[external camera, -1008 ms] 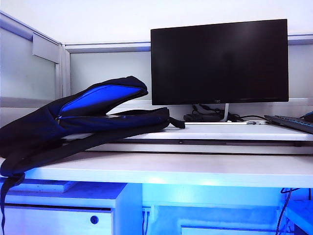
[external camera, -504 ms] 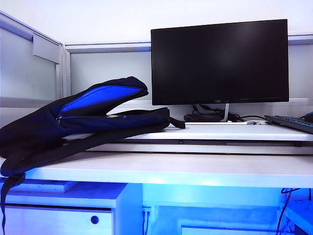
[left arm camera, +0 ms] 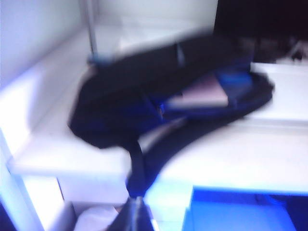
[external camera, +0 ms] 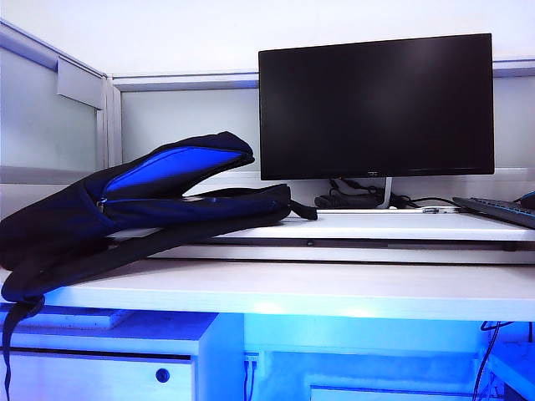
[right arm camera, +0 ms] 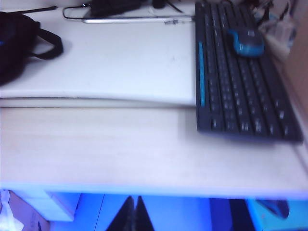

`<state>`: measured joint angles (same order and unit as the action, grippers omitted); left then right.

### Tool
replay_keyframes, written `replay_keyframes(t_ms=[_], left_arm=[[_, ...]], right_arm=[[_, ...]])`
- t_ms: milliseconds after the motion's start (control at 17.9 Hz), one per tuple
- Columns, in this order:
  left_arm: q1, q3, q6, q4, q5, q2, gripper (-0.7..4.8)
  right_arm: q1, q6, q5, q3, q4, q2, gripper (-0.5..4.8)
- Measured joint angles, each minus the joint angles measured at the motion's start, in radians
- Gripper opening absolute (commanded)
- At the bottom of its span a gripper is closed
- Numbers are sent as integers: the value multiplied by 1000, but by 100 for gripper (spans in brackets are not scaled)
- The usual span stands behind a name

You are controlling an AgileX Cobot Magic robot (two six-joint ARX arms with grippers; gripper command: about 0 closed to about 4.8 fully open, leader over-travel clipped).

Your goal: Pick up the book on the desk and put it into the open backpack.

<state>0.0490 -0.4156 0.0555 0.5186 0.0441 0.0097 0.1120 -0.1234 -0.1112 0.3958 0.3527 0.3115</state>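
Exterior view unchanged: book inside backpack on desk; left gripper and right gripper jaws closed, empty.

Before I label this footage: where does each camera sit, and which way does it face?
Exterior: low in front of the desk, facing the monitor and backpack; no arm shows.
Left wrist: before the desk, facing the backpack with the book inside; shut left gripper shows.
Right wrist: facing the keyboard; shut right gripper shows.
All share the desk.

Pale book inside open backpack
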Motion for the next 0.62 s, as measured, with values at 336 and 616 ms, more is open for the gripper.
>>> replay_keyframes(t_ms=[336, 616], left_arm=[[0, 129, 122, -91, -40, -6, -6], [0, 263, 117, -163, -26, -6, -6]], right_arm=[[4, -55, 2, -289, -89, -263, -6], [5, -56, 2, -339, -29, -307, -6]])
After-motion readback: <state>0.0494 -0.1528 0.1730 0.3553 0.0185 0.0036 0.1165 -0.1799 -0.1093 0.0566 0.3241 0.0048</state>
